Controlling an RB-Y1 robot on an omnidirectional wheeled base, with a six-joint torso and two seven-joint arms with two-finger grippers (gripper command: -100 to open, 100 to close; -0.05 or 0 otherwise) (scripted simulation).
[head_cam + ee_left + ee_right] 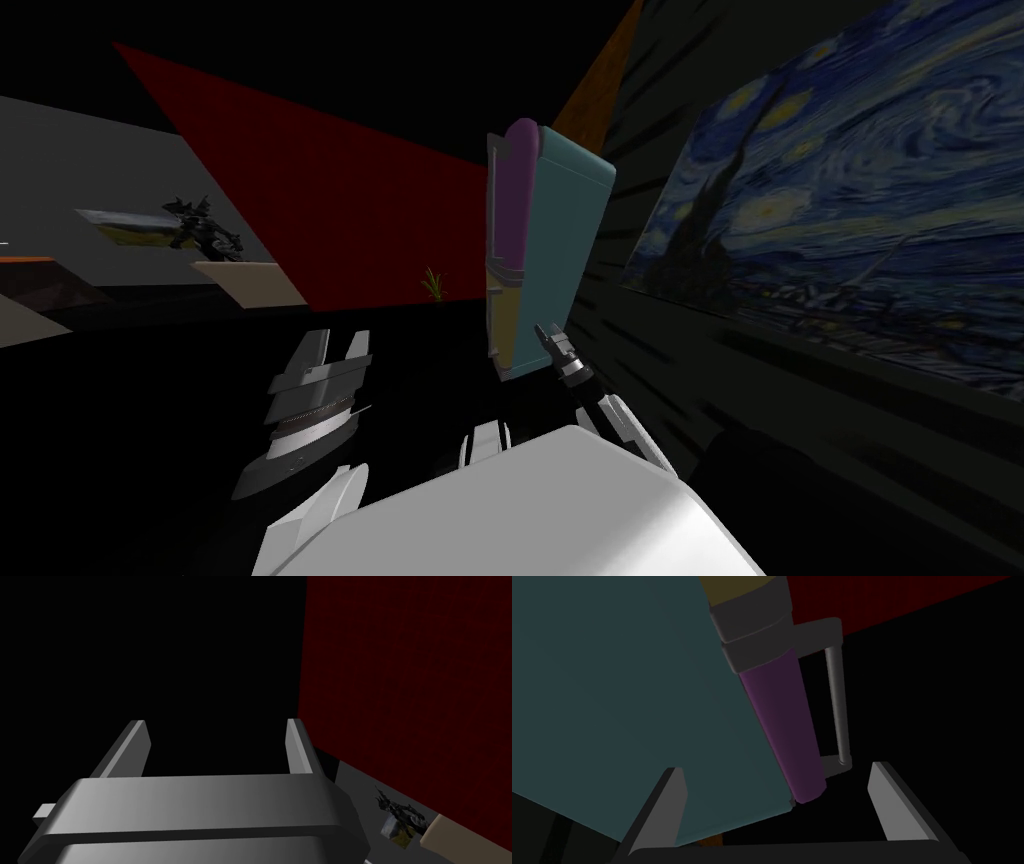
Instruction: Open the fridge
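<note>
To your left, the left gripper (338, 340) hangs over a black area, its two pale grey blade fingers spread apart and holding nothing. Beyond it a dark red wall (330, 200) slants back, with a small landscape picture on the grey wall beside it and a dark spiky figure in front of the picture.

At centre stands the fridge (565, 230): a tall box with a teal side panel, a rounded purple upper door and a mustard-yellow lower door. A thin grey bar handle (836, 701) runs down the outer edge of the purple door.

The right gripper (547, 335) is raised to the fridge's near corner, low on the cabinet. Its fingers are also spread and grasp nothing. In the right wrist view they straddle the corner where the teal side meets the purple door, while the handle sits farther ahead, near one blade only.

To your right, a large swirling blue night-sky painting (850, 190) covers the dark wall.

The risk, as I judge it, is misalignment: closing now would pinch the door's edge, not the bar, and any pull would slip off. Pushing straight ahead could ram a blade into the teal panel. The handle is thin too, so an off-centre grip may twist loose as the door swings.
</note>
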